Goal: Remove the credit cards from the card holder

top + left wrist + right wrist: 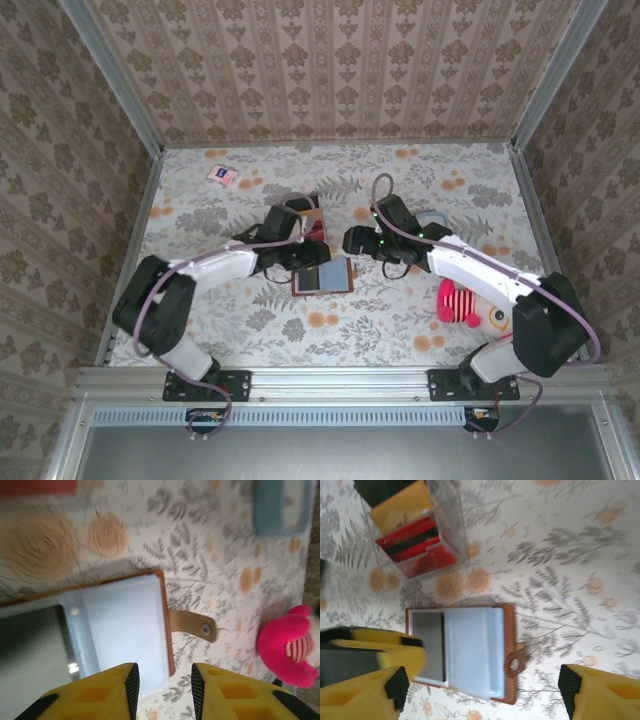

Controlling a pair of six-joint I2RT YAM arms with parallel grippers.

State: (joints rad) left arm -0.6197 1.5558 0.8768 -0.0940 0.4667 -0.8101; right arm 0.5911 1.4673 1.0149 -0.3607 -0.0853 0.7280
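Card holder (470, 650) lies spread open on the counter (560, 555), just left of the right claw (482, 686). Its jaws stand wide, empty, ready, I'd say, for the dark credit card (427, 645) still tucked in the pocket nearer one finger. The left claw (162, 690), jaws narrow, straddles the holder's stitched edge, hovering above it.

card holder (475, 650): one
credit card (432, 640): one in sight
pink plush toy (462, 303): one
pink-and-white packet (222, 175): one
clear box (420, 535): one
blue object (282, 505): one
arms: two, left arm (215, 265) and right arm (480, 270)
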